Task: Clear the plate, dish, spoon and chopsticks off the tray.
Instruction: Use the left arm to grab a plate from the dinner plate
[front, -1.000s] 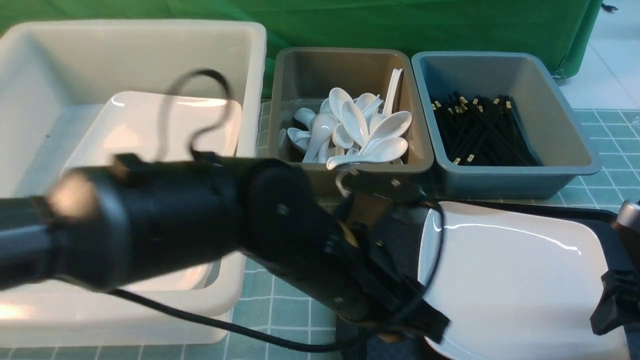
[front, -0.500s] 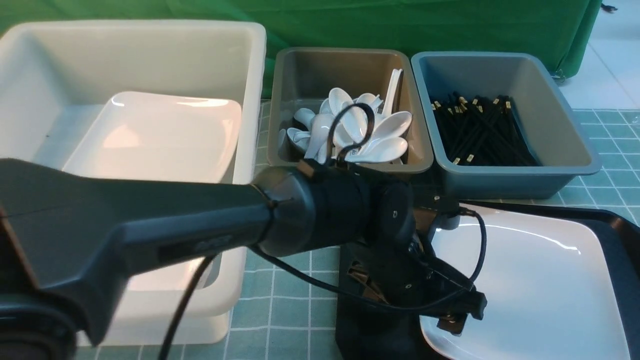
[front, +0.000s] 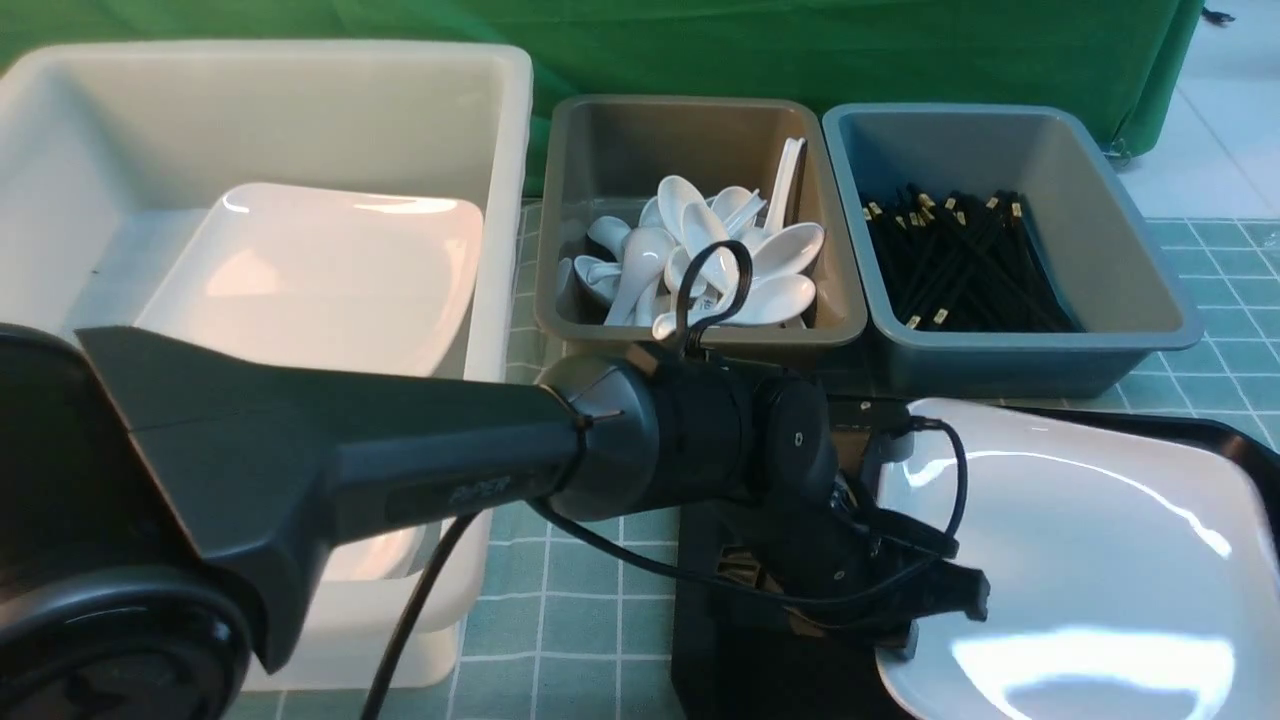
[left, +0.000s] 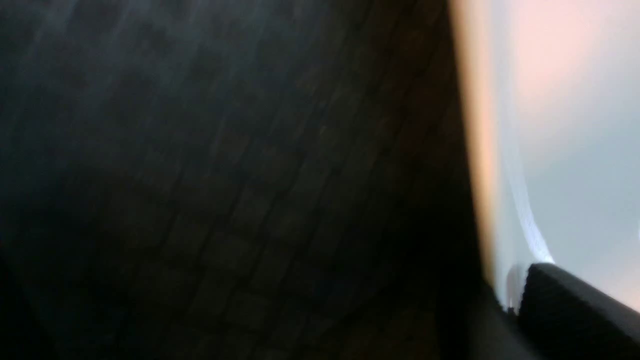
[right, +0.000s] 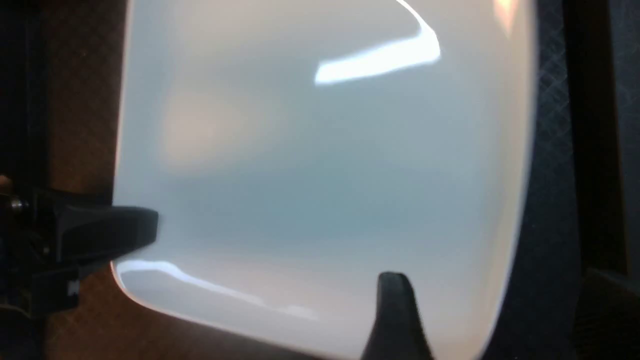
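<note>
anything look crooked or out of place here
The plate looks tilted rather than flat on the tray, its left edge pinched in the left gripper and its far-left corner covering the tray's rim. Nothing else stands out.

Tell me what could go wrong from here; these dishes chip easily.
The left gripper pinches the plate only at its left rim; glossy and wide, it could slip out and drop onto the tray. Heading for the white tub, it might clip the tub's wall or the second plate inside.
</note>
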